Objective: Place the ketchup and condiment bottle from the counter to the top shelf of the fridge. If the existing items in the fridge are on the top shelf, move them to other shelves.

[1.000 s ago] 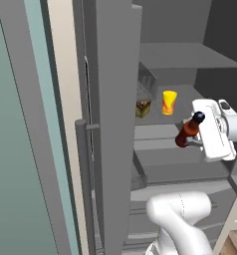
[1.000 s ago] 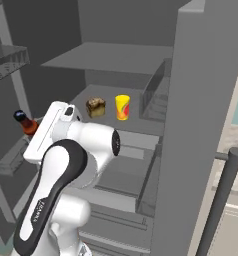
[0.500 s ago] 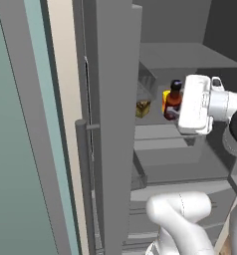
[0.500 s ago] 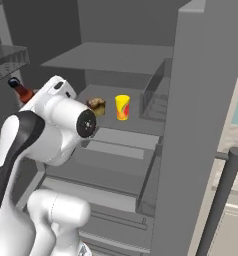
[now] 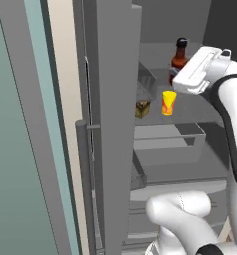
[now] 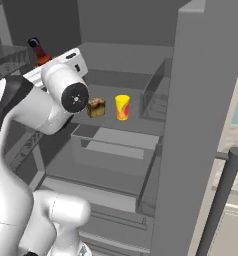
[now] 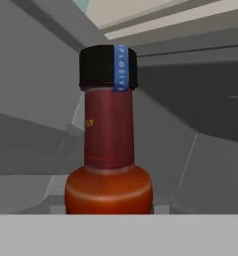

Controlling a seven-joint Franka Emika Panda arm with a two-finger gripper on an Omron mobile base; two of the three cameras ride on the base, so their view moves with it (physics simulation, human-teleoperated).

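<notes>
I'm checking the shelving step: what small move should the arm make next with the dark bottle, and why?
Probably ease the condiment bottle forward over the fridge's upper shelf and lower it. The gripper is shut on it, upright, above the yellow cup and brown lump.

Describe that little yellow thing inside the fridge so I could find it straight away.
Look into the open grey fridge, at the grey shelf above the drawer. There stands a small yellow tapered cup with a red marking. Beside it sits a brown blocky lump, darker and squarer, while the tall dark condiment bottle is higher up.
</notes>
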